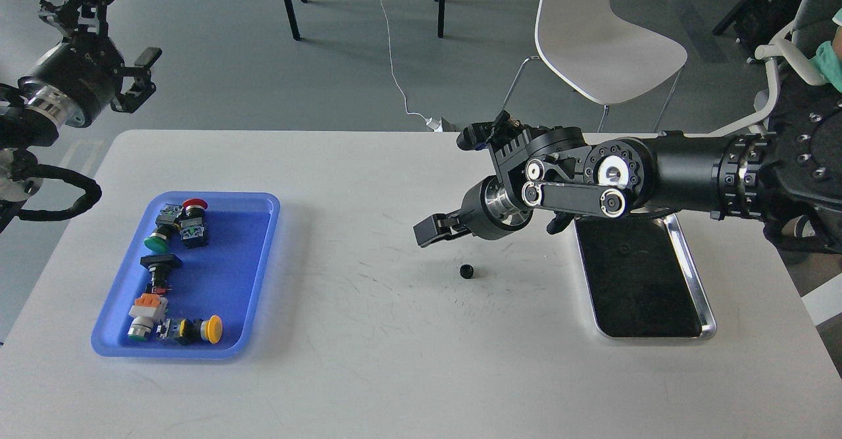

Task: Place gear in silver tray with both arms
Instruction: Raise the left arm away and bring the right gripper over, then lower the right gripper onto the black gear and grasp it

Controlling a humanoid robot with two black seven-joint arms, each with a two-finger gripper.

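Head view. Counter (368, 360): matte white top, rounded corners, faint dark scuffs near its middle.

Gear (467, 271): small, black, toothed, lying alone on the bare counter between the two trays, nearer the silver one; teeth too small to count.

Silver tray (694, 274): polished steel, rounded corners, raised rim, dark mirror-like floor; nothing seen in it. Its far end is hidden under the right arm.

Right hand (431, 227): black, on a silver wrist ring, held just above and left of the gear, apart from it; seen end-on, so fingers apart or together cannot be told.

Left hand (115, 44): black claw raised off the counter's far-left corner, fingers spread wide, empty.

Blue tray (263, 255): glossy plastic, rounded rim, at left. Contents: push-button switches (172, 274) with red, green, black, yellow and orange parts.
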